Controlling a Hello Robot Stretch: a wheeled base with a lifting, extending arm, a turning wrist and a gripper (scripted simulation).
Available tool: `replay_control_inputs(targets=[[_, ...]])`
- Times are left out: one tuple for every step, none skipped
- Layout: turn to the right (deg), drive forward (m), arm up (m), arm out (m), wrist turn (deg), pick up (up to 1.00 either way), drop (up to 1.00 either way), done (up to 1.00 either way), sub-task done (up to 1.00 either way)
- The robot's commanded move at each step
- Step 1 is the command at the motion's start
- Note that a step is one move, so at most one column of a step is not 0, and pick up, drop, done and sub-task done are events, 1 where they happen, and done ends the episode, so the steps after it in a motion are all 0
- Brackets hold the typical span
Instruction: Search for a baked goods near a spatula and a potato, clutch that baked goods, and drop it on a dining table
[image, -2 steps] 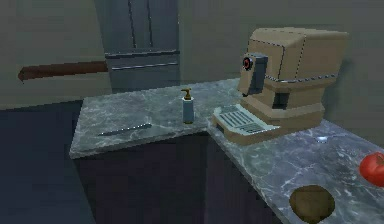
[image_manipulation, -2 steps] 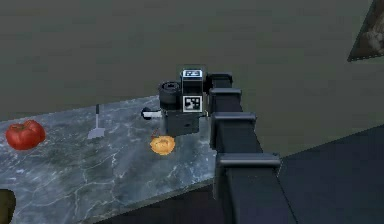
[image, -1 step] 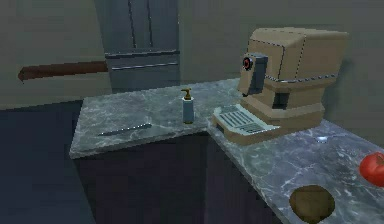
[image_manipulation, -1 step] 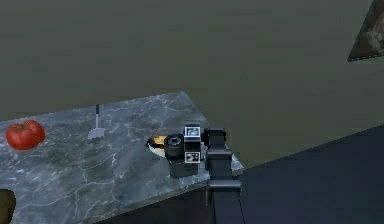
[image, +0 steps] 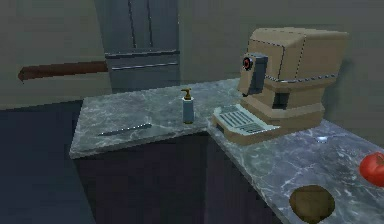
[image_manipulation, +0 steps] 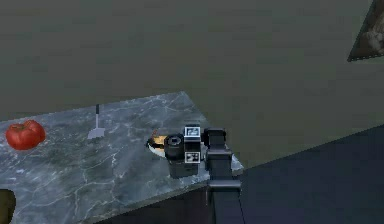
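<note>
One pale blob (image_manipulation: 156, 143), perhaps your baked goods, sits at the gripper (image_manipulation: 166, 149) fingertips, toward the spatula (image_manipulation: 97, 127). You can't tell if it's held.

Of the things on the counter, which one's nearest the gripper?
The small pale round thing at the gripper; the spatula and tomato lie farther left.

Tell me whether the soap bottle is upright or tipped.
Upright: the bottle stands on its base on the counter, pump on top.

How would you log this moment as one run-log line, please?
place: marble counter | claw: at pale round item, hold unclear | nearby: spatula, tomato
</note>
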Motion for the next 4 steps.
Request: replay_control_inputs(targets=[[0.0, 0.00, 0.10, 0.00, 0.0, 0.00, 0.00, 0.00, 0.00], [0.0, 0.00, 0.02, 0.00, 0.0, 0.00, 0.00, 0.00, 0.00], [0.0, 0.00, 0.00, 0.00, -45.0, 0.00, 0.00, 0.00, 0.00], [0.0, 0.00, 0.00, 0.00, -45.0, 0.00, 0.00, 0.00, 0.00]])
